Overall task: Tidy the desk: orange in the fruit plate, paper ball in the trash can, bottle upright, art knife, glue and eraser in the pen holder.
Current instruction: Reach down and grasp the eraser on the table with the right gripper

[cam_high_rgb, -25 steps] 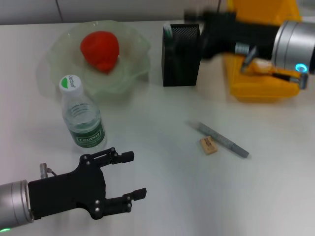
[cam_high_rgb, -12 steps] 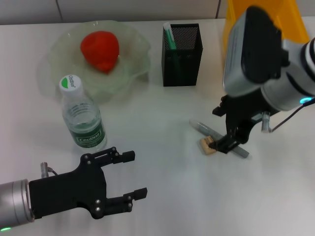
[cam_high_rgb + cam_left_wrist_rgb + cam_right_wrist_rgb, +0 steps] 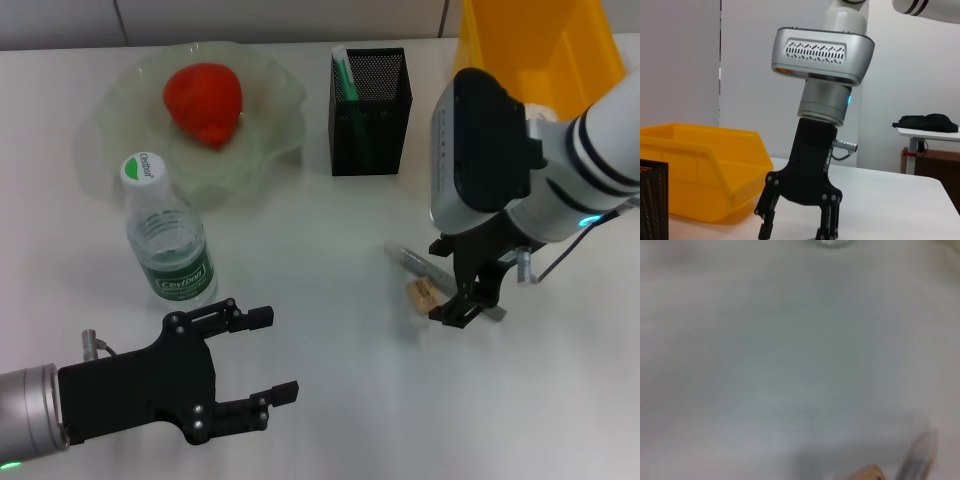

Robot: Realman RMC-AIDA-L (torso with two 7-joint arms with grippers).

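The tan eraser (image 3: 424, 293) and the grey art knife (image 3: 410, 261) lie side by side on the white desk right of centre. My right gripper (image 3: 440, 284) is open and points down right over them, its fingers just right of the eraser. The left wrist view shows it (image 3: 796, 225) open. The eraser (image 3: 867, 473) and knife (image 3: 918, 455) show blurred in the right wrist view. A green glue stick (image 3: 346, 76) stands in the black mesh pen holder (image 3: 369, 120). The orange (image 3: 203, 100) lies in the glass fruit plate (image 3: 118, 95). The bottle (image 3: 168, 245) stands upright. My left gripper (image 3: 262, 358) is open and empty at the front left. The paper ball shows partly in the yellow bin.
The yellow bin (image 3: 528, 40) stands at the back right, behind my right arm, and also shows in the left wrist view (image 3: 700, 170). The pen holder stands between the plate and the bin.
My right arm has swung from the pen holder and bin down to the eraser and knife, then lowered a little more. The left arm has not moved.
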